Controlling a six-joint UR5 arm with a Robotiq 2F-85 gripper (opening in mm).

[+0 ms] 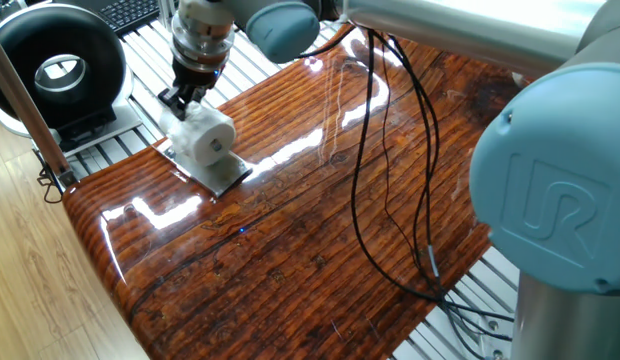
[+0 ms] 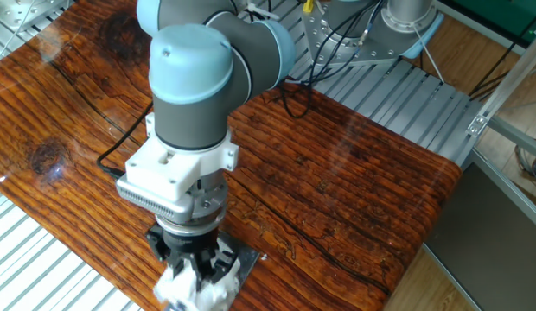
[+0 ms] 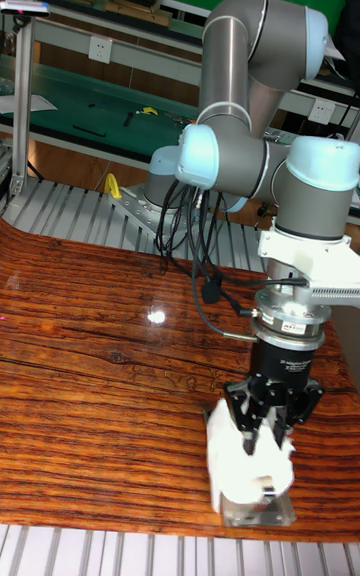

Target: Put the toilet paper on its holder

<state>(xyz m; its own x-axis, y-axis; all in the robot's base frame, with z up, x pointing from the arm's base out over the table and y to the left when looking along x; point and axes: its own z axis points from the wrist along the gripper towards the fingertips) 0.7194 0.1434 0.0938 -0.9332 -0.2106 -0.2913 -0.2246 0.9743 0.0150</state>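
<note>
1. The gripper (image 1: 177, 103) was closed on the toilet paper (image 1: 203, 138), its black fingers (image 3: 262, 410) pinching the rear end of the roll.
2. The roll lay on its side over the holder (image 1: 222, 177), its core hole facing the open table (image 1: 320, 230).
3. The silver plate sat near the table's corner, close to the black round device (image 1: 56, 68).
4. Whether the roll touched the plate or hung just above it could not be told; the peg was hidden.
</note>
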